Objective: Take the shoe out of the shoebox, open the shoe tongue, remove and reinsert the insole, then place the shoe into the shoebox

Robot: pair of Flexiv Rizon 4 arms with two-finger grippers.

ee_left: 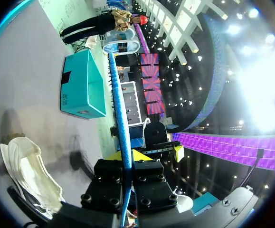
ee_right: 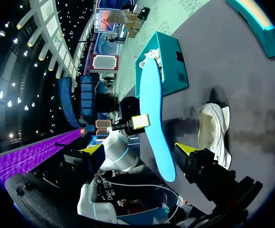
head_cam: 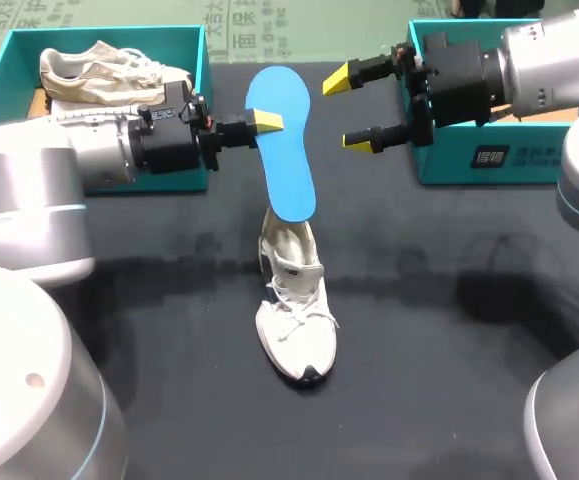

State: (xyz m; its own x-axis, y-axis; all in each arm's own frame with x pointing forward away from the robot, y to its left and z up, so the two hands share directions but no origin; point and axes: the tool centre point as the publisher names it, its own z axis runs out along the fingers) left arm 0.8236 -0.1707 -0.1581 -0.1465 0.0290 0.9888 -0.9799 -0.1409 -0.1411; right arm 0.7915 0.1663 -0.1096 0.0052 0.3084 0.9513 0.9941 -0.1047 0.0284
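Note:
My left gripper (head_cam: 267, 122) is shut on a blue insole (head_cam: 281, 140), pinching its edge and holding it up on end above the table. The insole shows edge-on in the left wrist view (ee_left: 119, 109), running out from that gripper (ee_left: 128, 156). A white shoe (head_cam: 295, 310) lies on the dark table under the insole's lower end; in the right wrist view the insole (ee_right: 156, 118) hangs apart from the shoe (ee_right: 213, 128). My right gripper (head_cam: 354, 110) stands open just right of the insole, holding nothing (ee_right: 139, 148).
A teal shoebox (head_cam: 184, 45) at the back left holds a second pale shoe (head_cam: 99, 70). Another teal shoebox (head_cam: 489, 160) stands at the back right, behind my right arm. The dark table (head_cam: 449, 300) spreads around the shoe.

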